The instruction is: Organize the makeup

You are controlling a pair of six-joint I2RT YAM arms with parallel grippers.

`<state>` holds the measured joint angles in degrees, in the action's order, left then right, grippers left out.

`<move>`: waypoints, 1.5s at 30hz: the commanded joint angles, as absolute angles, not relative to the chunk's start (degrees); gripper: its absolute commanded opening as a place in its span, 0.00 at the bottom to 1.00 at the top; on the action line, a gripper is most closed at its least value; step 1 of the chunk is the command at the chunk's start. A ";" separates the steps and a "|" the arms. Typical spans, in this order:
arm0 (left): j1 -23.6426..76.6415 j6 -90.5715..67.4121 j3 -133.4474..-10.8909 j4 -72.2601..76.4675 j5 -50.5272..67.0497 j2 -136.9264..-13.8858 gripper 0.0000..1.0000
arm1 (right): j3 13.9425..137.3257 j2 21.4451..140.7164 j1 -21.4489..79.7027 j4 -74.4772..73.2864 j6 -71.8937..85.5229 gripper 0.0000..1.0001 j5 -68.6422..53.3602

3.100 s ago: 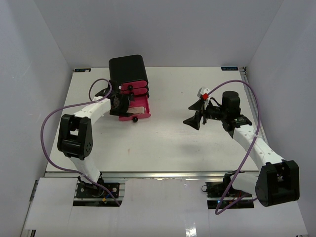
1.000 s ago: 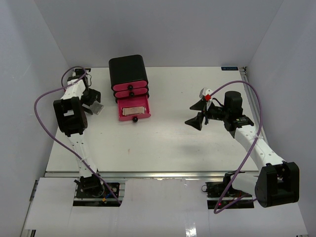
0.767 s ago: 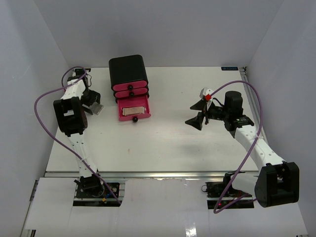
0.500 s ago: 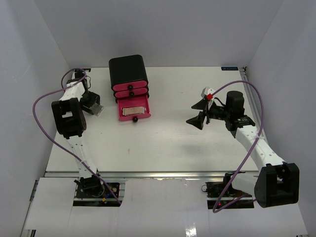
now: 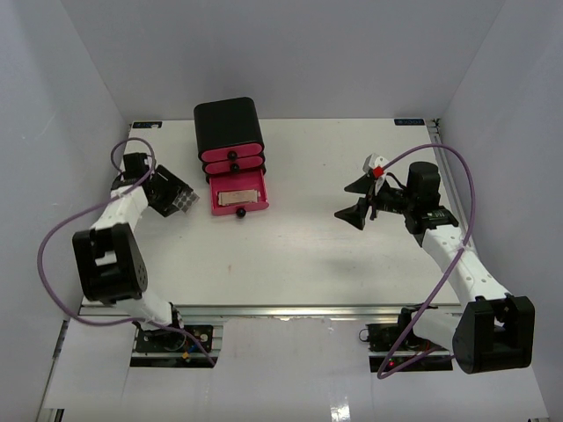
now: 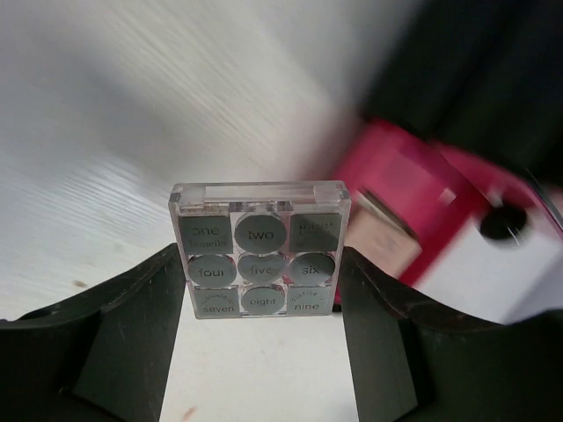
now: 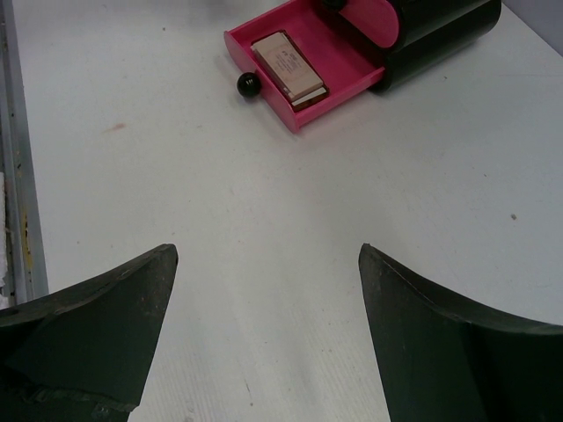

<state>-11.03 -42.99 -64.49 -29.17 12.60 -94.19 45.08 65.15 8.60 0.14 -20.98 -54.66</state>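
My left gripper [image 5: 179, 201] is shut on a small grey square palette [image 6: 259, 250], clear-cased with nine grey pans; it also shows in the top view [image 5: 182, 201], held above the table left of the open drawer. The black box with pink drawers [image 5: 230, 132] has its bottom drawer [image 5: 238, 197] pulled out, with a beige flat compact [image 7: 288, 67] lying inside. My right gripper [image 5: 360, 199] is open and empty above the right half of the table, pointing toward the box.
The drawer's black knob [image 5: 239, 212] sticks out toward the front. White walls close in the table on the left, back and right. A metal rail [image 7: 19, 176] runs along the table's edge in the right wrist view.
My left arm has swung from the far left corner toward the drawer, carrying the palette to the right. My right gripper has drifted slightly to the right.
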 commanded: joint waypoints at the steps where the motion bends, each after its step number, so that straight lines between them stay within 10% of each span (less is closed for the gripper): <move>1: -8.92 -39.98 -53.86 -9.55 29.65 -79.18 0.00 | 44.07 63.85 7.99 1.89 -20.25 0.90 -56.38; 15: 15.01 -20.30 -57.62 -14.90 9.06 -76.99 0.00 | 43.68 64.06 7.56 2.10 -20.48 0.90 -56.15; 30: 18.43 -16.09 -67.99 -14.18 -1.92 -91.41 0.03 | 43.45 65.11 7.47 2.04 -20.83 0.90 -56.27; 45: 19.25 -18.19 -65.48 -11.95 -4.92 -94.93 0.27 | 43.47 65.65 7.47 2.11 -21.01 0.90 -56.60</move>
<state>18.93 -17.89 -66.03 -14.03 -3.21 -95.20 44.01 65.51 7.84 0.17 -20.80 -55.28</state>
